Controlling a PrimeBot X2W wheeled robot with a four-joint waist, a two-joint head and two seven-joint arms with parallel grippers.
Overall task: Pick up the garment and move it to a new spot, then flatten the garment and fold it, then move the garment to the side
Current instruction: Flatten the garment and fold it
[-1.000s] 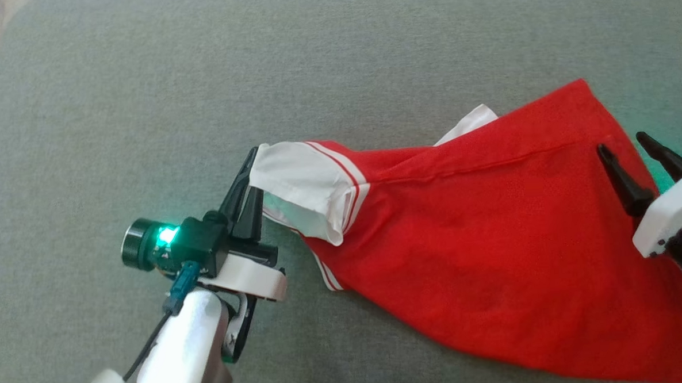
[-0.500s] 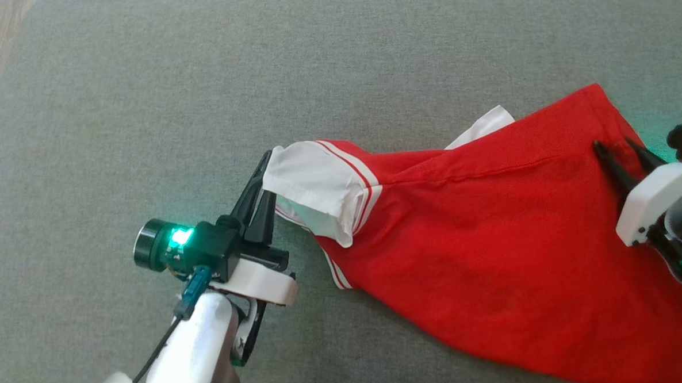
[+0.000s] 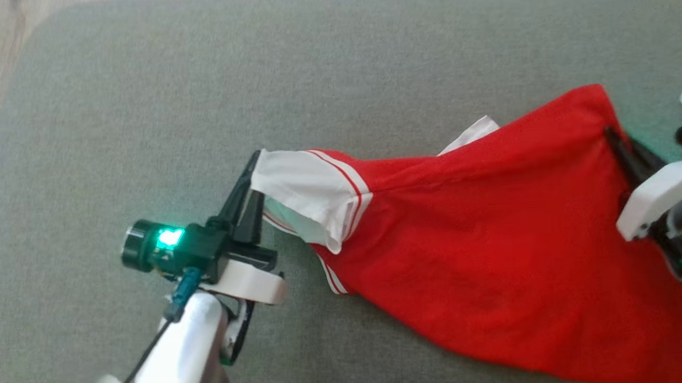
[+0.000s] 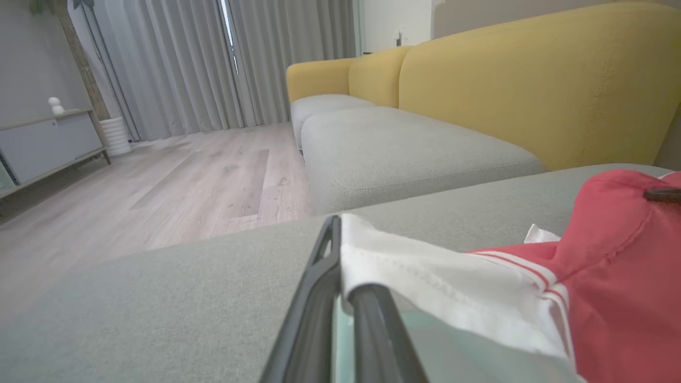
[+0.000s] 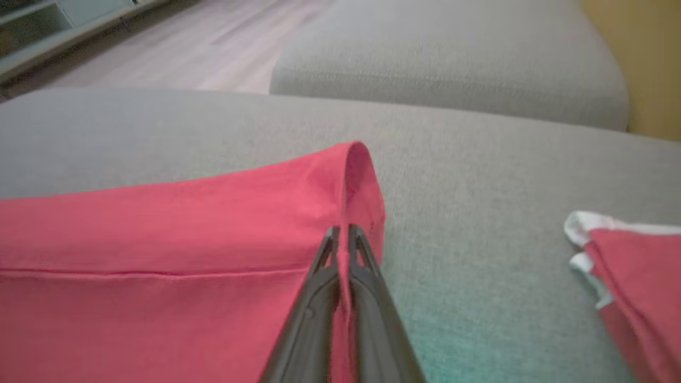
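Observation:
The garment [image 3: 481,237] is a red shirt with white, red-striped sleeve cuffs, stretched across a grey cushion [image 3: 199,105]. My left gripper [image 3: 253,166] is shut on the white cuff [image 4: 425,276] at the shirt's left end. My right gripper [image 3: 614,136] is shut on a pinch of red fabric near the shirt's far right corner [image 5: 351,175]; in the right wrist view its fingers [image 5: 324,276] clamp a raised fold of cloth. The garment's lower right part runs off the head view.
A second red and white cloth piece [image 5: 633,260] lies on the cushion to the right of my right gripper. A yellow sofa back [image 4: 532,80] and another grey seat [image 4: 404,149] lie beyond. Wood floor [image 4: 159,181] is past the cushion's left edge.
My right gripper closed from wide open onto the red fabric near the shirt's corner, lifting a fold. The left gripper kept its hold on the cuff. The head camera shifted slightly.

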